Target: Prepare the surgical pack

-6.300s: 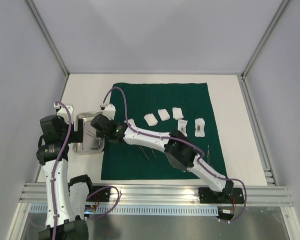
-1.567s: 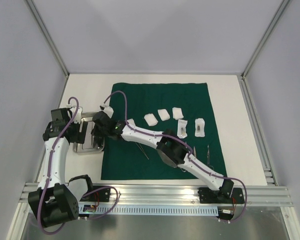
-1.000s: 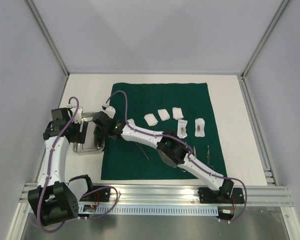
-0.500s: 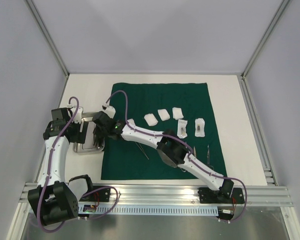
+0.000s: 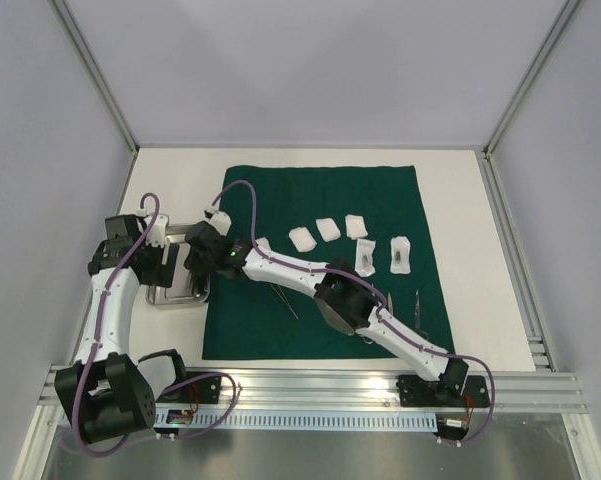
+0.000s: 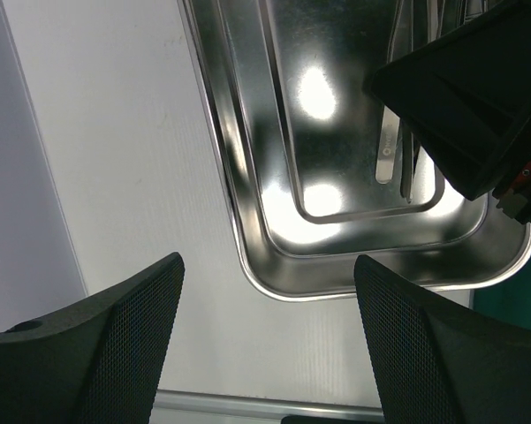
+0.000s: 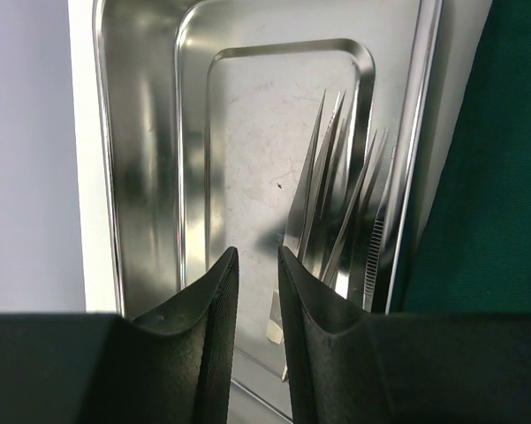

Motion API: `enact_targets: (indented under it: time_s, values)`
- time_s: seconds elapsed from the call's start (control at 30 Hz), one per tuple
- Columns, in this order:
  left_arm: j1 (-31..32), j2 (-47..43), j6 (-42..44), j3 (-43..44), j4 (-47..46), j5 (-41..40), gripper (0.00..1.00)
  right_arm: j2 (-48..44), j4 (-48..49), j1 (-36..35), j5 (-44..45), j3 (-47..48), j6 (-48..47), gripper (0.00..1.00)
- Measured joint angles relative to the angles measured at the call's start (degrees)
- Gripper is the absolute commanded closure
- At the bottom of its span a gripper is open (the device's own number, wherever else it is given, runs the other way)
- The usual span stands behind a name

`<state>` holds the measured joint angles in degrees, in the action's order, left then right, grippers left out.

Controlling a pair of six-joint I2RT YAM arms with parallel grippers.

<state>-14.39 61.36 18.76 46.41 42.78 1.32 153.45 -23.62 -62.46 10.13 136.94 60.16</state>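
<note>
1. Top view only: dark green drape (image 5: 320, 190) lies flat mid-table, with six white gauze pads (image 5: 328, 229) in a loose row on its far half. One slim metal instrument (image 5: 286, 301) lies on the drape left of centre and another (image 5: 417, 305) lies near its right edge. Too small to tell scissors from forceps.
2. Steel tray (image 5: 170, 297) sits on bare table, just beside the drape's left edge. Both grippers are over it: left gripper (image 5: 163, 264) on the outer side, right gripper (image 5: 195, 268) on the drape side.
3. Wrist views only: the tray contents. Several forceps (image 7: 336, 194) are bunched against the tray wall nearest the drape (image 7: 504, 177). The rest of the tray (image 7: 150, 159) floor is bare.
4. Forceps run along the tray's long axis, tips fanned and pointing away from the right wrist camera. Butt ends (image 6: 384, 168) show in the left wrist view, partly under the right gripper body (image 6: 468, 97).
5. Left gripper (image 6: 269, 344): fingers (image 6: 97, 353) spread wide, holding nothing, above the tray's (image 6: 247, 265) corner.
6. Right gripper (image 7: 256, 291): fingers (image 7: 208, 309) nearly together, thin slit between them. Cannot tell if anything is pinched lower down.
</note>
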Motion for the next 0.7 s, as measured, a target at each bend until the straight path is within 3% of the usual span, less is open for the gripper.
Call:
enact_targets:
  time_s: [0.17,0.3,0.5,0.57,0.7]
  values:
    - [0.00,1.46,0.02,0.02,0.07,0.90,0.14,-0.92,0.96,0.13,-1.25,-1.40,-2.10,0.73]
    - [0.00,1.53,0.04,0.02,0.24,1.60,0.14,-6.49,1.70,0.39,-2.95,-7.76,-7.93,0.72]
    - [0.00,0.55,0.24,0.02,0.79,2.47,0.14,-26.47,1.97,1.51,-5.49,-26.34,-19.12,0.68]
    - [0.00,0.22,0.24,0.02,0.87,2.56,0.14,-34.01,1.57,2.01,-4.55,-33.42,-22.10,0.59]
    - [0.00,-0.22,0.24,0.02,1.14,2.64,0.14,-45.24,-2.56,3.28,-1.86,-43.78,-27.34,0.53]
